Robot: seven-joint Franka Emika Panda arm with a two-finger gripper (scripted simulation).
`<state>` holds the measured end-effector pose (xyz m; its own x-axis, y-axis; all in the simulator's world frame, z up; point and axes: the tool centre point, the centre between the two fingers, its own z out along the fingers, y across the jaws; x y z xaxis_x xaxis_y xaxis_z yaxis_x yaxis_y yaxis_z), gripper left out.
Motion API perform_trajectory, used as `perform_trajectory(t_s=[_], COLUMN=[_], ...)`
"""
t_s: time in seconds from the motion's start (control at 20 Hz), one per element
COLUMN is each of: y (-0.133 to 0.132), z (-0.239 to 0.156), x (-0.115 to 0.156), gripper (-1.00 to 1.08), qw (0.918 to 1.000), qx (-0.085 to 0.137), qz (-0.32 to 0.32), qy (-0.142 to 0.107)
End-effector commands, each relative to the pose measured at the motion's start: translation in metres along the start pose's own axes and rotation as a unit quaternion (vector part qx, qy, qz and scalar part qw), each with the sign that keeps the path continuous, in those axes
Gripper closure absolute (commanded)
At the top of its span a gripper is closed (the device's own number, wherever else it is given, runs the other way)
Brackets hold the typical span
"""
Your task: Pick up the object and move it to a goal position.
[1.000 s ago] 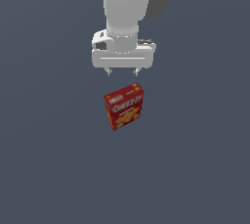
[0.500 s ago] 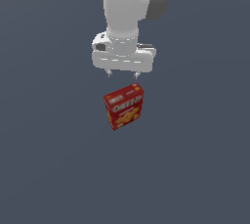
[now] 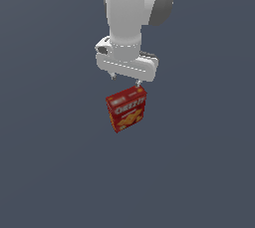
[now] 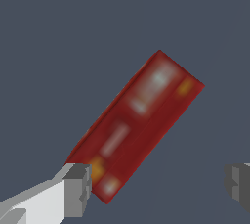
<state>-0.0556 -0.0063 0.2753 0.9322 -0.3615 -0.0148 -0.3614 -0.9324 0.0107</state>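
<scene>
Clearly you are in the approach: your gripper (image 3: 125,79) hangs spread and empty just above the upright cracker box (image 3: 126,108), so the next move needs the jaws centred across its narrow top.

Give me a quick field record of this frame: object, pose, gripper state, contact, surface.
object: red Cheez-It cracker box
pose: upright on the surface, front face toward the exterior camera, turned at an angle to the gripper's fingers in the wrist view
gripper: open, above the box, pointing down
fingers: spread wide; one overlaps a box corner in the wrist view
contact: no grasp; touching cannot be told
surface: plain dark grey floor
goal marker: none visible
</scene>
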Motion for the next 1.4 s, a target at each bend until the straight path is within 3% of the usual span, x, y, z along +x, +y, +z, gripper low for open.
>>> perform_trajectory(t_s=[0.0, 0.45, 0.95, 1.35], y=[-0.001, -0.006, -0.010, -0.012], z=[0.003, 0.014, 0.026, 0.031], x=[0.002, 0.008, 0.015, 0.018], gripper=[-0.92, -0.92, -0.92, -0.92], qw=[0.9995, 0.9892, 0.9646, 0.9481], qx=[0.001, 0.003, 0.006, 0.007], qz=[0.032, 0.146, 0.264, 0.318], qy=[0.001, 0.003, 0.004, 0.005])
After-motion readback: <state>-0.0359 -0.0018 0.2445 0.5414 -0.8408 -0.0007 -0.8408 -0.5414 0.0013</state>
